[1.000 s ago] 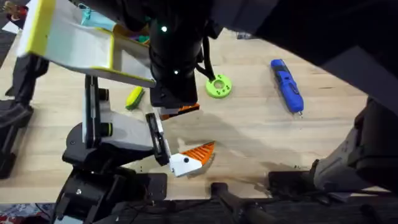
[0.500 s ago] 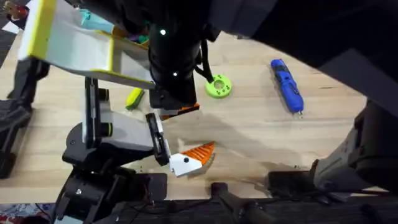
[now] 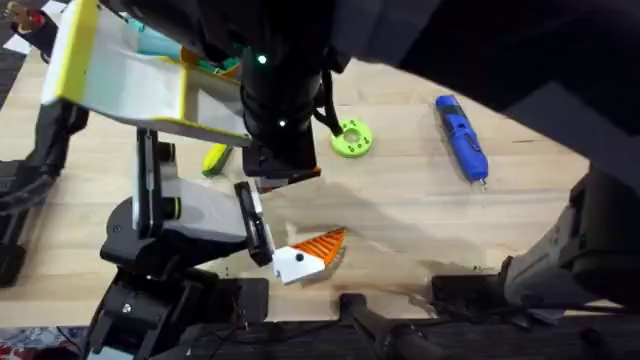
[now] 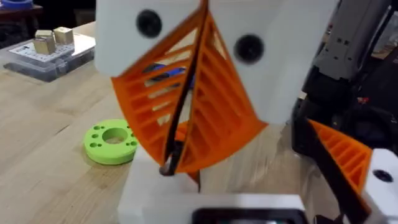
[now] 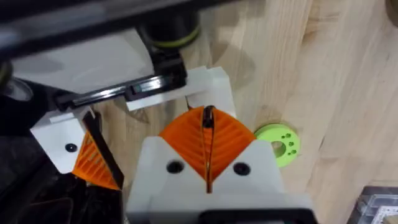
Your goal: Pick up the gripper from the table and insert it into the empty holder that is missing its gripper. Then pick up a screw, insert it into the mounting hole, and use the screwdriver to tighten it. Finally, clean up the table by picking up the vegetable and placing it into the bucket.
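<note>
Two grippers, left open, right closed, both empty: left gripper [image 4: 171,165] near green disc [image 4: 112,142]; right gripper [image 5: 208,118] above holder [image 5: 118,68]. Screwdriver [image 3: 461,137] on table [image 3: 400,200].

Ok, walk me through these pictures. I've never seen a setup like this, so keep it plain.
This is a robot with two arms at a wooden table. One picture looks down from a camera above the table. The other two come from a camera on each wrist, so each shows that arm's own white and orange fingers up close. The left gripper is open and the right gripper is shut, and I can't make out anything held between them. The right gripper hovers over the left one, which has an orange-tipped finger piece at its black bracket. On the table lie a blue screwdriver, a green disc and a toy corn.
</note>
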You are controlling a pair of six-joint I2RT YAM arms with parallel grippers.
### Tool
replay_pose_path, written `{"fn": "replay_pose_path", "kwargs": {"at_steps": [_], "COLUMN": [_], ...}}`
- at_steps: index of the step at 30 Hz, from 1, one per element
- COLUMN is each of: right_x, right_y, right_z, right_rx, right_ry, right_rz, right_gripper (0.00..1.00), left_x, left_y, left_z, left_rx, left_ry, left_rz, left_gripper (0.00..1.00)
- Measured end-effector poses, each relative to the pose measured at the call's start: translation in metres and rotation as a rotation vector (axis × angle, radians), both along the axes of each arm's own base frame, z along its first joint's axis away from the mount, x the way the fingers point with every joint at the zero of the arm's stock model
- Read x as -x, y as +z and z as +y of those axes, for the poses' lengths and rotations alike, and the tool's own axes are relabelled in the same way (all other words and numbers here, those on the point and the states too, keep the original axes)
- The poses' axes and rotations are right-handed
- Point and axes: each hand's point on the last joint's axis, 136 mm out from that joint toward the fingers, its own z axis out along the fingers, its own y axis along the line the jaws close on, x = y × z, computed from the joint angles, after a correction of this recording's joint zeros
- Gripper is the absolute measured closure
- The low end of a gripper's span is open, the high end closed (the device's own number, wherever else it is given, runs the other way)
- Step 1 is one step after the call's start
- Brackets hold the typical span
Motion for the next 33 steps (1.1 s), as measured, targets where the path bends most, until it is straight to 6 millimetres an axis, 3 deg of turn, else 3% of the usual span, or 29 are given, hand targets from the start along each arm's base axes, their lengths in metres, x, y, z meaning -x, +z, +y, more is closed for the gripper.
{"fn": "replay_pose_path", "kwargs": {"at_steps": [33], "right_x": [-0.0021], "right_y": [-0.0107], "right_z": [0.0037], "right_rx": [0.01], "right_ry": [0.0], "right_rz": [0.006], "right_gripper": [0.991], "left_x": [-0.0001], "left_y": [-0.0003], "left_z": [0.0], "left_rx": [0.004], "left_ry": [0.001], "left_rz": [0.016], "left_gripper": [0.009]}}
